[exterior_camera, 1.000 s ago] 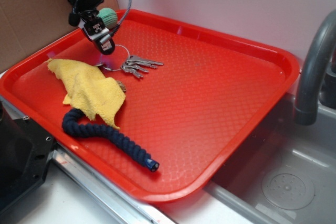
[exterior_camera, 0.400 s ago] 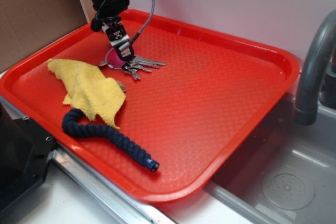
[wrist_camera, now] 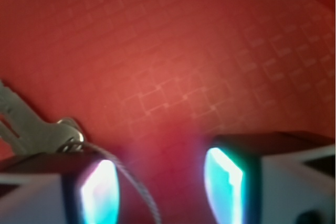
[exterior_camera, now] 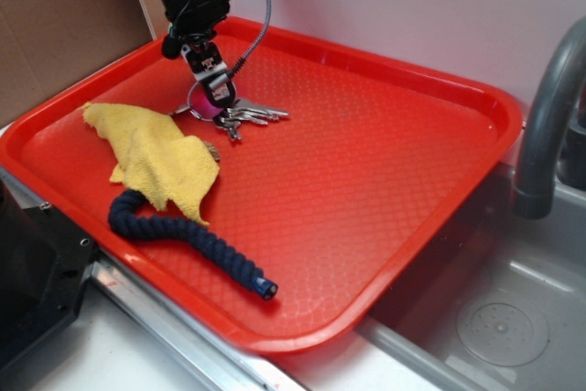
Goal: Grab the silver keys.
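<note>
The silver keys [exterior_camera: 252, 115] lie fanned on the red tray [exterior_camera: 476, 103] near its far left, their wire ring under the gripper. My gripper [exterior_camera: 212, 100] is down at the tray surface, right on the ring end of the bunch. In the wrist view the gripper [wrist_camera: 163, 187] is open, its two lit fingertips [wrist_camera: 100, 192] apart. The thin wire ring [wrist_camera: 131, 179] curves through the gap near the left finger. The key heads [wrist_camera: 31, 129] lie just left of the jaws. The jaws are not closed on anything.
A yellow cloth [exterior_camera: 156, 157] lies just left of the keys, with a dark blue rope [exterior_camera: 192, 244] in front of it. A grey faucet [exterior_camera: 545, 107] and sink [exterior_camera: 494, 318] are at the right. Cardboard [exterior_camera: 55, 25] stands at the back left.
The gripper moved right from the tray's back left corner to over the key ring, then dropped slightly onto it. The keys shifted a little.
</note>
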You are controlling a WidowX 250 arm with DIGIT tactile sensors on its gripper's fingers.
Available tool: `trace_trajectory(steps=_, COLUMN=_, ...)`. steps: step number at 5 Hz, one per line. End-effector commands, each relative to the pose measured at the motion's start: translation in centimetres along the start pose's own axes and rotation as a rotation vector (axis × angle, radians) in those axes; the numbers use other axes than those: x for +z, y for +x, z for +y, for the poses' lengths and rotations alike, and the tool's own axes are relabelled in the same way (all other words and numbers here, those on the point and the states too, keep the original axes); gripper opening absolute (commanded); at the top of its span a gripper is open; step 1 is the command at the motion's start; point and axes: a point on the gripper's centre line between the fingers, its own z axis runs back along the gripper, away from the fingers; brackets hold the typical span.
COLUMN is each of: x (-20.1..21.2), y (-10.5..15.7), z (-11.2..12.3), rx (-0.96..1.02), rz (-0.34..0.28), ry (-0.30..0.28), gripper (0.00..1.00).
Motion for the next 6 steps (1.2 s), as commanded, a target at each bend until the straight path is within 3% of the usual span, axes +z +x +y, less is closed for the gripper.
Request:
trace_trajectory(steps=1, x=0.2, y=1.0, z=-2.0, rx=-0.018, rz=0.001, ry=0.012, gripper=0.00)
trace_trajectory(steps=3, x=1.9, y=0.5, z=-2.0, rx=0.034, rz=-0.014, ry=0.051, gripper=0.00)
trace_trajectory(steps=4, x=7.3, y=-0.6, z=-0.9, rx=0.278, rz=-0.033, ry=0.112, gripper=0.00)
trace_trajectory(steps=5, x=12.1, y=0.6, z=-2.7, rx=0.505, rz=-0.119, ry=0.267, gripper=0.00)
trace_trajectory(steps=6, x=16.4, y=3.2, z=-5.2, rx=0.694, rz=-0.113, ry=0.213, gripper=0.00)
